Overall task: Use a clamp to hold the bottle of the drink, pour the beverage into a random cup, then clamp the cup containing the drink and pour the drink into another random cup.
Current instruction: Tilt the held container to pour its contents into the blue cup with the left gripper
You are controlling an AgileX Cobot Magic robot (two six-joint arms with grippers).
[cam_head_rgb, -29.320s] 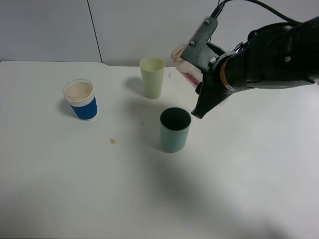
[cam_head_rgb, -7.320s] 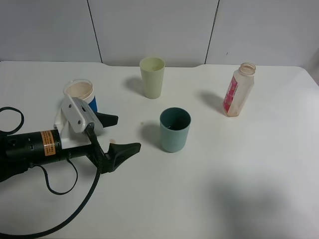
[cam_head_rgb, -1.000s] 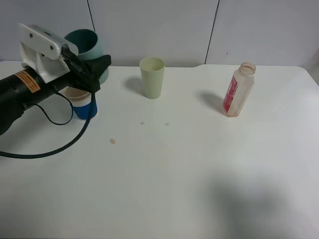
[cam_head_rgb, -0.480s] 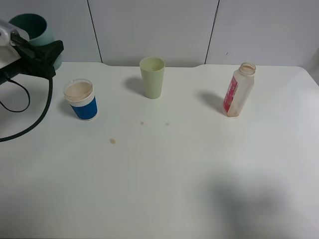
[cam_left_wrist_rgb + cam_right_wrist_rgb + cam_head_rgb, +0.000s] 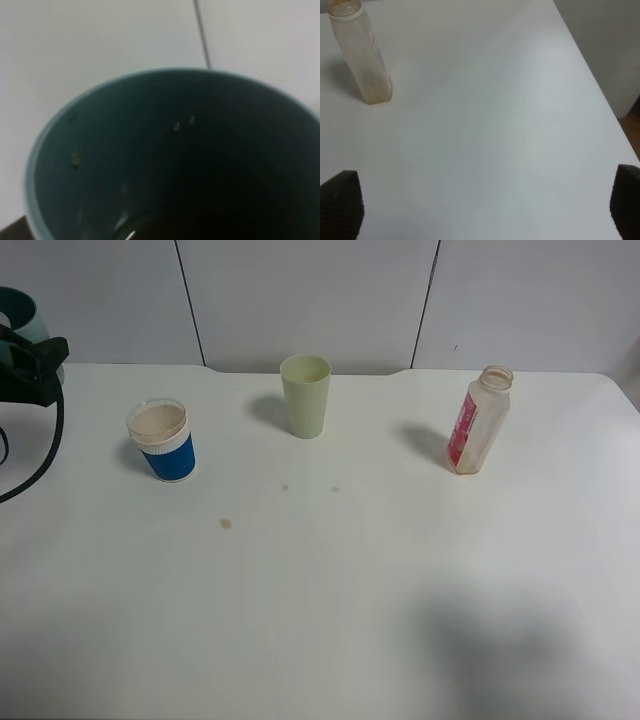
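On the near part of the white table, a small brown drip mark is lying in front and to the left of the pale green cup. Two fainter specks are sitting just in front of that cup.

The right gripper is hanging over bare table, well to the right of the pale green cup. Its jaws are spread wide and gripping nothing, and only its dark fingertips are showing in its wrist view.

Further back, the blue cup is standing upright to the left of the pale green cup, with pinkish drink showing near its rim. The uncapped bottle is standing well to the right of the pale green cup and looks nearly empty.

Farthest, and far left of the pale green cup, the left gripper is holding the teal cup clear of the table, jaws clamped on it. The cup's inside is showing a few droplets on the wall. Whether any liquid is lying at the dark bottom, I cannot tell.

Both pours are looking done. Setting the teal cup down seems to be all that is left.
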